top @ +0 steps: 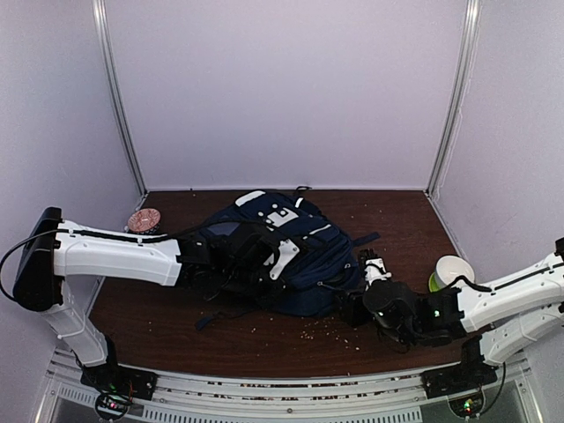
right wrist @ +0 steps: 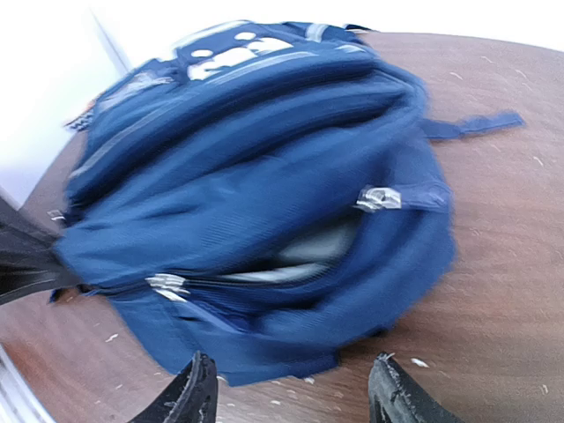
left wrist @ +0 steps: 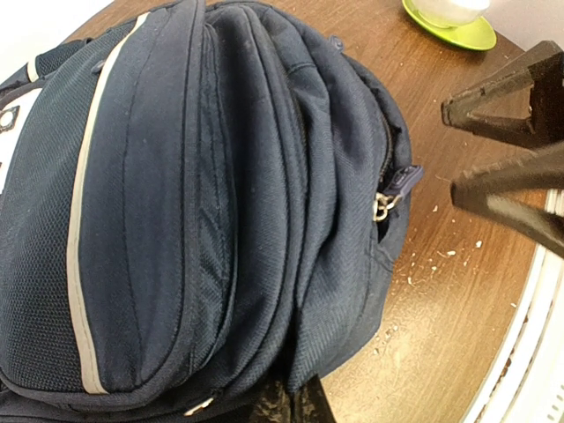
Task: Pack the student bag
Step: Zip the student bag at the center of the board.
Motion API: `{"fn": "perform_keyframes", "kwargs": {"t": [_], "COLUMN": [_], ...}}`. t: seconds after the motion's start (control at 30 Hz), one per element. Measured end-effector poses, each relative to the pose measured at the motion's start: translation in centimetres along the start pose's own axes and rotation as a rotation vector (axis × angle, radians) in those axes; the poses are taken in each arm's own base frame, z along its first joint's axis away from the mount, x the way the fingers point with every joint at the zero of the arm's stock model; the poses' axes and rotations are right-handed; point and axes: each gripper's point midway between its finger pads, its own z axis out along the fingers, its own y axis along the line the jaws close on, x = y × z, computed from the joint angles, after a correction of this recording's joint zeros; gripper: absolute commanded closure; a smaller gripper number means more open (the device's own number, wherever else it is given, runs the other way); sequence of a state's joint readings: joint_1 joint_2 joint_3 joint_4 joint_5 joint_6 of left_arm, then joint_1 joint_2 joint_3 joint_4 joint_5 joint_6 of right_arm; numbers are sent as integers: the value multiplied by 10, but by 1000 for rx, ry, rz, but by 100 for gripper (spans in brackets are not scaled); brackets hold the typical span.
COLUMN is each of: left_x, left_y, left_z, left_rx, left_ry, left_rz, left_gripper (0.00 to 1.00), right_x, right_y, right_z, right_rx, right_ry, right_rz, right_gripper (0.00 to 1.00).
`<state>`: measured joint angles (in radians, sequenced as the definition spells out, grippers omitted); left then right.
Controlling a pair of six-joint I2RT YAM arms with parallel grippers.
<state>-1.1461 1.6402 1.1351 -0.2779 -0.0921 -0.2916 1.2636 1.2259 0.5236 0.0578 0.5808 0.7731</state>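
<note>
- One bag [top: 291, 256] lies flat at the middle of the desk [top: 405, 220]. It is navy woven fabric, soft and lumpy, with white trim stripes and white patches.
- Two metal zip pulls [right wrist: 379, 198] flank a partly open zip on its edge; pale grey shows in the gap.
- Desk surface is dark brown wood grain, speckled with pale crumbs [top: 330, 328] at the lower middle of the top view.
- At right of the top view, a white cup [top: 454, 269] sits on a lime-green saucer [left wrist: 458, 35]. At left, a round reddish disc [top: 144, 218] lies flat.
- Left jaws are pressed together and seem to be pinching bag fabric, which is drawn to a point at the left edge of the right wrist view.
- Right jaws are spread, with black fingers [right wrist: 196, 392] at the bottom of that view. They hold nothing, and the bag's zip edge lies just above them.
- Bag's long axis runs from upper middle toward lower right in the top view. The patched end is uppermost, and the zipped end points at the right jaws.
</note>
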Motion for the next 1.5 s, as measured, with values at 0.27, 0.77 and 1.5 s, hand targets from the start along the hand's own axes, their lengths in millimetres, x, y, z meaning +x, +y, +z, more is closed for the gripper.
{"fn": "perform_keyframes", "kwargs": {"t": [0.27, 0.77, 1.5], "left_x": [0, 0, 4], "left_y": [0, 0, 0], "left_z": [0, 0, -1], "left_rx": [1, 2, 6], "left_ry": [1, 1, -7], "left_rz": [-4, -4, -7], "left_gripper": [100, 100, 100], "right_x": [-13, -8, -5], "right_y": [37, 26, 27], "right_z": [-1, 11, 30], "right_rx": [-166, -172, -133], "right_ry": [3, 120, 187], "right_rz": [-134, -448, -570], "right_gripper": [42, 47, 75]}}
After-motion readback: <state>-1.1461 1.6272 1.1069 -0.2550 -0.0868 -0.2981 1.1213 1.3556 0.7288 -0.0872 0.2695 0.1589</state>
